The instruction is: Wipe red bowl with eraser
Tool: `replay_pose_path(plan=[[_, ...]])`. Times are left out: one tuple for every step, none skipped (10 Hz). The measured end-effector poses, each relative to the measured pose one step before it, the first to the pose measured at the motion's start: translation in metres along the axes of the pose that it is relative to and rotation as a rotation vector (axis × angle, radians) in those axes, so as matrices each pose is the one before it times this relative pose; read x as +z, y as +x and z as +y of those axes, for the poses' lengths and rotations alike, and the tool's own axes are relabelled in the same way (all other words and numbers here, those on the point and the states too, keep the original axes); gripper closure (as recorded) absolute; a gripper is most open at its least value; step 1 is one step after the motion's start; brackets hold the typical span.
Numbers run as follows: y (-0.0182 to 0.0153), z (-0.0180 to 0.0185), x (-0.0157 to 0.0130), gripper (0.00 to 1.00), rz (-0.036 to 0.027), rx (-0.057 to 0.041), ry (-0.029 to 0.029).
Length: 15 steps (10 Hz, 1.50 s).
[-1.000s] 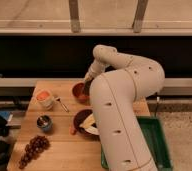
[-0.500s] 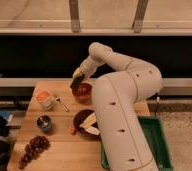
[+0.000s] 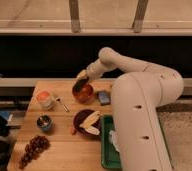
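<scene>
While the claw [image 3: 82,80] hangs over the far rim of the small round orange-red bowl [image 3: 83,93] on the wooden tabletop [image 3: 59,145], grasping the small dark oblong eraser [image 3: 80,84], a blue-grey squarish block [image 3: 104,97] lies just beside.

You see a warm, rather dim scene. Light falls from above onto the wooden table [image 3: 64,150], which glows yellowish, while the band behind it sinks into near black. The pale arm [image 3: 144,100] catches the most light and looks washed out along its upper curve. The gripper [image 3: 81,82], just above the red bowl [image 3: 85,95], reads as a dark shape in shade. The lower left corner falls into deep shadow.
</scene>
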Motion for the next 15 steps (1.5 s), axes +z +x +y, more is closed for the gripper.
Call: replay_pose_path(plan=[[0.00563, -0.01733, -0.00172, 1.00, -0.00135, 0.03400, 0.00012], [0.00485, -0.01444, 0.00541, 1.00, 0.00973, 0.02946, 0.00006], [0.00137, -0.00726, 0.00613, 1.00, 0.00788, 0.01543, -0.00247], [-0.00124, -0.00113, 0.00492, 1.00, 0.00394, 0.00432, -0.00660], [-0.00271, 0.00498, 0.00327, 1.00, 0.00396, -0.00405, -0.00734], [-0.00289, 0.00982, 0.00435, 1.00, 0.00468, -0.01108, -0.00733], [-0.00307, 0.01248, 0.00660, 1.00, 0.00691, -0.01594, -0.00649], [-0.00028, 0.01147, 0.00569, 1.00, 0.01073, -0.01563, -0.00406], [-0.00028, 0.00442, 0.00158, 1.00, 0.00155, -0.00686, -0.00005], [0.00074, 0.00122, -0.00192, 1.00, 0.00062, -0.00245, 0.00385], [0.00246, -0.00372, -0.00283, 1.00, 0.00371, 0.00180, 0.01239], [0.00049, -0.00940, -0.00691, 1.00, -0.00066, 0.00967, 0.02072], [-0.00282, -0.01061, -0.00747, 1.00, -0.00123, 0.00645, 0.01967], [-0.00637, -0.00581, -0.00371, 1.00, -0.00438, 0.00152, 0.01404], [-0.00872, -0.00059, -0.00132, 1.00, -0.00264, -0.00530, 0.01697]])
